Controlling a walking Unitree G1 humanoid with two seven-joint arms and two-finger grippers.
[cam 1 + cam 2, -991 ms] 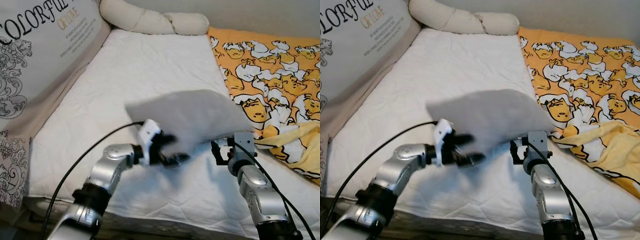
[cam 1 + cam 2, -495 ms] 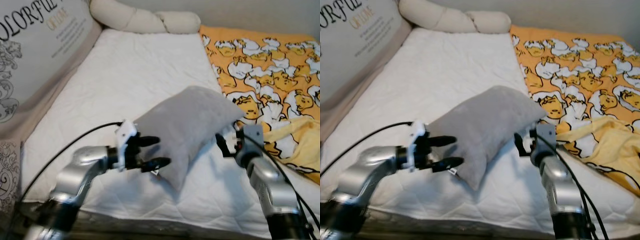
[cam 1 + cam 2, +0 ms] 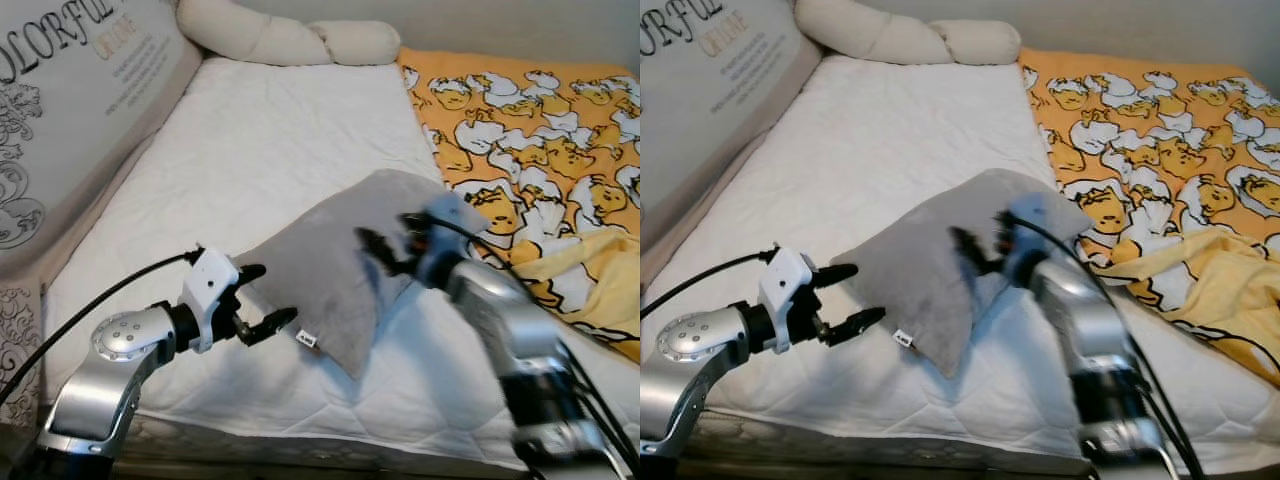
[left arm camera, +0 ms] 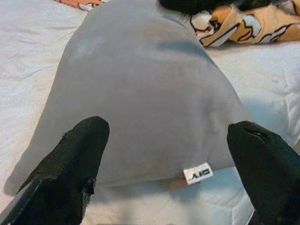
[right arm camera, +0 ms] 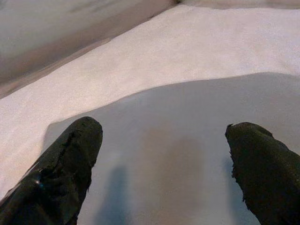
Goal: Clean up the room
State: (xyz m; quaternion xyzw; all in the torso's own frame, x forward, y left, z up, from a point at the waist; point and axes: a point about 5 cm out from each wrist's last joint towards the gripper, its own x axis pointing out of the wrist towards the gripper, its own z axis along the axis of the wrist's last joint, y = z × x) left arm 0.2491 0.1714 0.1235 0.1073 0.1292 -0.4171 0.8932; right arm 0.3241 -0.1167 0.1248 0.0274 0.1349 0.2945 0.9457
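Two grippers work at one grey pillow (image 3: 340, 262) that lies on the white mattress (image 3: 270, 150), near its front edge, with its far corner close to the orange patterned blanket (image 3: 530, 120).

From the left eye, the left gripper (image 3: 262, 297) sits just beside the pillow's near left edge, its two black fingers spread wide and grasping nothing; the upper finger looks to touch the fabric, though I cannot be sure. The right gripper (image 3: 385, 250) is blurred and reaches over the top of the pillow from the blanket side, fingers apart. A long cream bolster (image 3: 290, 40) lies across the head of the bed, and a printed cushion (image 3: 70, 110) leans along the left side.

From the right eye, the scene is the same: a small white label shows at the pillow's lower edge, just beyond the left gripper's lower finger. A yellow cloth (image 3: 1200, 290) is bunched on the blanket's near edge.

Along the left wrist, both fingers (image 4: 70, 164) stand well apart, released, with the pillow right in front of them and between them, its label facing the camera.

Along the right wrist, the fingers (image 5: 65, 168) are again spread wide and empty, hovering over the pillow's grey surface, with mattress beyond it.
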